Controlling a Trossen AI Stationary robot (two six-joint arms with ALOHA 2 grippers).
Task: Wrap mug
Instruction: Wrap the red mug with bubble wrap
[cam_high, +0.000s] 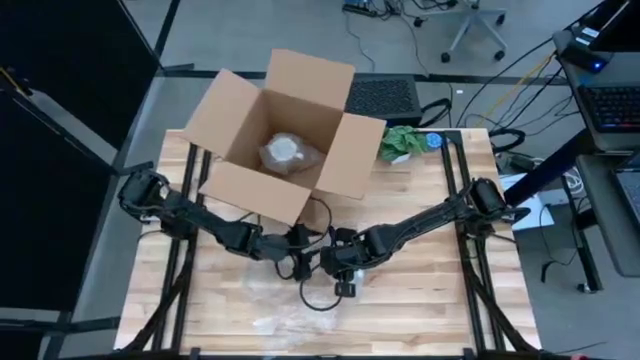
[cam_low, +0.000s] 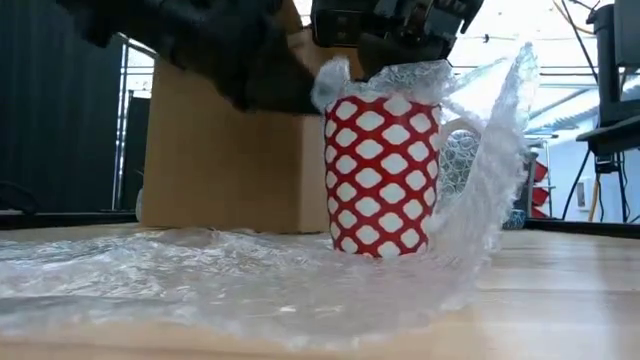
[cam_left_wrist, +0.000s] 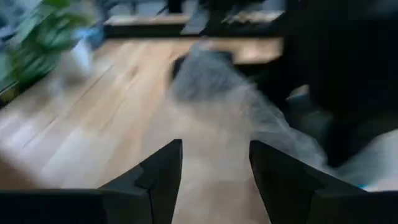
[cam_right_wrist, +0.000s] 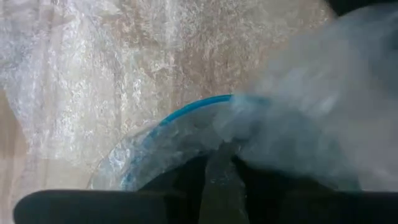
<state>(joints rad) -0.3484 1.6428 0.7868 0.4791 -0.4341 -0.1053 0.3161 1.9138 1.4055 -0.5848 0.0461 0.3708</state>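
Observation:
A red mug with white diamonds (cam_low: 385, 175) stands upright on a sheet of bubble wrap (cam_low: 230, 270) at the table's middle. One part of the sheet climbs the mug's handle side (cam_low: 500, 130) and bunches over its mouth. The right wrist view shows the mug's blue rim (cam_right_wrist: 186, 111) under the wrap. My right gripper (cam_high: 342, 272) hovers over the mug, shut on the wrap. My left gripper (cam_high: 300, 248) stands open just to the mug's left, with nothing between its fingers (cam_left_wrist: 165, 171). My right gripper pinches a bunched part of the bubble wrap (cam_right_wrist: 219, 155) between its two fingers, over the mug's mouth. The fingers come from above, pointing down. The wrap goes slack from the hold down the handle side to the table; one layer or several, I cannot tell.
An open cardboard box (cam_high: 330, 170) stands at the far middle of the table with a wrapped item (cam_high: 285, 152) inside. A green leafy thing (cam_high: 405, 140) lies at the far right. A black cable (cam_high: 315, 298) loops near the mug. The rest of the bubble wrap (cam_high: 285, 310) lies toward the near edge.

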